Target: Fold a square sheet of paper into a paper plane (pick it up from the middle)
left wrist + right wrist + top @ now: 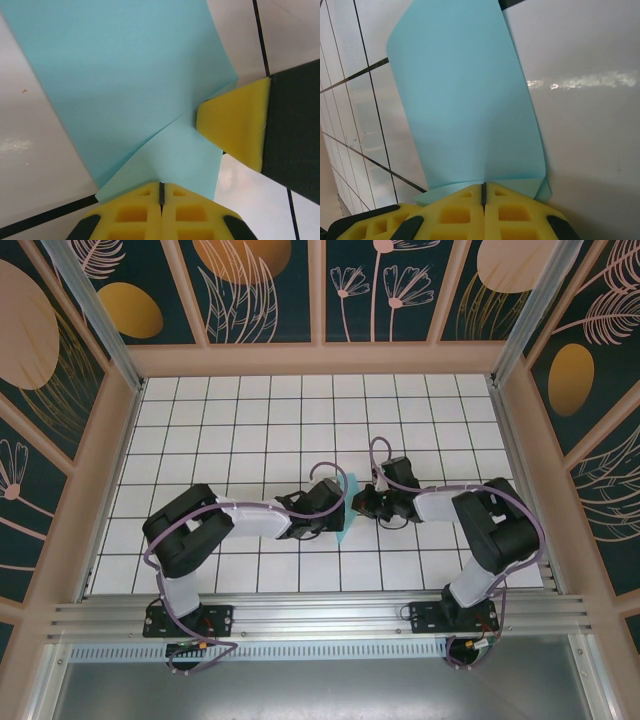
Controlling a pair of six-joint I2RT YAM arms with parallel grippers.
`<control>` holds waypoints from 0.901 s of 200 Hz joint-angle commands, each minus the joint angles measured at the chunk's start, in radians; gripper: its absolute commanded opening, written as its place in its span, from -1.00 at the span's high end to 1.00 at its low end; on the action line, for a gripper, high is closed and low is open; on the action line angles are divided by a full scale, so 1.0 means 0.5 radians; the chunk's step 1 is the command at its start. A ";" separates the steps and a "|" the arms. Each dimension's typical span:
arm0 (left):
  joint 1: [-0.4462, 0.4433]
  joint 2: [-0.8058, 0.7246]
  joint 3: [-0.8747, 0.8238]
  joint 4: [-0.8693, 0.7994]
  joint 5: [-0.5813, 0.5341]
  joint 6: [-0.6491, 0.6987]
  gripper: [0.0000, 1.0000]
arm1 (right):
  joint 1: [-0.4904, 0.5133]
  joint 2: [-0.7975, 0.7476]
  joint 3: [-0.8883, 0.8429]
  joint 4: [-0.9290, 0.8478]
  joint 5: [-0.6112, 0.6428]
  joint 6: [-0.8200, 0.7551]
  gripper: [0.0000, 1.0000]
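Both arms reach in toward the middle, elbows bent out wide. Left gripper: jaws pressed tight together, pads flush. Right gripper: closed up just as tight, its tips close beside the left's, nose to nose.

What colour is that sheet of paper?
Light turquoise, plain. The square sheet of paper shows best in the right wrist view.

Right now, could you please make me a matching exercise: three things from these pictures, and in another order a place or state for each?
Things:
1. thin light turquoise sheet of paper
2. left gripper
3. white tiled table with black grid lines

Places or states:
a. lies under both arms
b. yellow jaws shut on the paper's edge
c. bent in a curve

Pairs: 1-c, 2-b, 3-a
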 commanded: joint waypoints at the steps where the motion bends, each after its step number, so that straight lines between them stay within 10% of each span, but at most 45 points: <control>1: -0.003 0.055 -0.065 -0.192 -0.002 0.063 0.94 | -0.063 0.048 -0.054 0.084 0.028 -0.031 0.99; 180: -0.003 0.013 -0.079 -0.242 -0.023 0.185 0.94 | -0.241 -0.194 -0.030 0.098 -0.361 -0.133 0.89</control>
